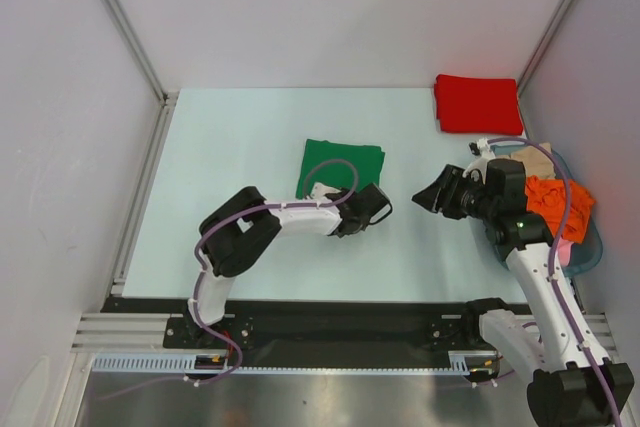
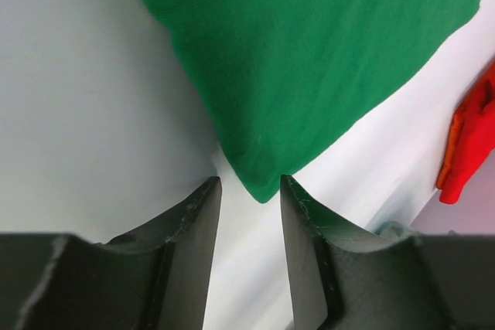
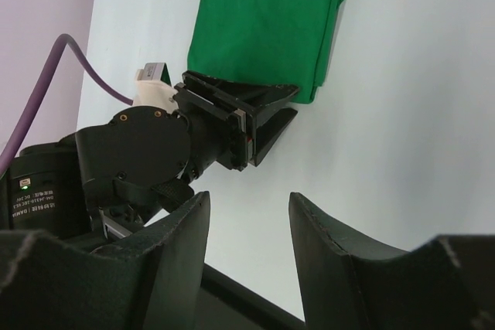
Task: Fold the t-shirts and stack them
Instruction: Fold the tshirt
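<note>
T-shirts: green t-shirt (image 1: 340, 162) lies folded to a rough rectangle, flat on the bench (image 1: 250, 237), about mid-bench. Red t-shirt (image 1: 478, 104) is folded too, flat in the far right corner, well apart from the green one. Not stacked.

Left end effector (image 1: 374, 201): low, at the near right corner of the green t-shirt. In the left wrist view the left end effector (image 2: 250, 183) is released, fingers apart. The pointed corner of the green t-shirt (image 2: 309, 59) reaches just into the mouth of the gap. Pale bench shows on either side of the cloth tip, and neither finger presses it. Nothing grasped.

Right end effector (image 1: 424, 195): just right of the left one, near it but apart, over bare bench and pointing towards it. In the right wrist view the right end effector (image 3: 249, 202) is released, fingers apart, only bench between them. The same view shows the left end effector (image 3: 271, 113) side-on, its tips at the corner of the green t-shirt (image 3: 263, 21). Folded layers show along that shirt's right edge.

Bin (image 1: 592, 247): bluish, translucent, at the bench's right edge beside the right arm. In it are an orange garment (image 1: 555, 202) crumpled on top, a beige garment (image 1: 530, 157) at the far end, and a bit of pink garment (image 1: 566, 244) at the near side. All unfolded, heaped.
</note>
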Robot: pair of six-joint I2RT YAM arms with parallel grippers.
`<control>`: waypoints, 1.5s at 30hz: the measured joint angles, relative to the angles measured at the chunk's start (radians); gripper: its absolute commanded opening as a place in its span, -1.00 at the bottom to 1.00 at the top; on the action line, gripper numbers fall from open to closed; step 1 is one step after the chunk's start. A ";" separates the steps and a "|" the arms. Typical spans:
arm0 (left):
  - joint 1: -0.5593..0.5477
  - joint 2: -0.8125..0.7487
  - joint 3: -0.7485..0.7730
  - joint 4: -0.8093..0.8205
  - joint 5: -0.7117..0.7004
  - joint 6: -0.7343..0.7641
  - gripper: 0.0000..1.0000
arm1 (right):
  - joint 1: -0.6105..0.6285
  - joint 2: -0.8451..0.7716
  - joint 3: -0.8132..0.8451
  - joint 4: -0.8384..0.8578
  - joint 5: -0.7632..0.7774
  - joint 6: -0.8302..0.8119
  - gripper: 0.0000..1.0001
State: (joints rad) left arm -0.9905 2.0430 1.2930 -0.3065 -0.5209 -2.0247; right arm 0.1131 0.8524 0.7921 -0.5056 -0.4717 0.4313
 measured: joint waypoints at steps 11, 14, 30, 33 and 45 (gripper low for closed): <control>0.002 0.029 0.069 -0.119 0.016 -0.002 -0.54 | -0.015 0.000 0.008 -0.004 -0.011 -0.007 0.03; 0.003 0.029 0.070 -0.129 0.028 -0.001 -0.55 | -0.017 0.000 0.015 -0.011 -0.013 -0.008 0.03; 0.016 0.011 0.044 -0.118 0.032 0.000 -0.71 | -0.021 0.013 0.018 -0.002 -0.038 -0.017 0.04; 0.016 -0.008 0.026 -0.132 -0.010 0.007 0.18 | -0.023 0.031 0.014 0.005 -0.048 -0.016 0.04; 0.016 -0.094 -0.184 0.185 -0.038 -0.001 0.17 | -0.032 0.039 0.011 0.012 -0.069 -0.014 0.04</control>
State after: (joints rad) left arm -0.9745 1.9491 1.1088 -0.1219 -0.5591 -2.0258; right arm 0.0807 0.8917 0.8028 -0.4934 -0.5407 0.4175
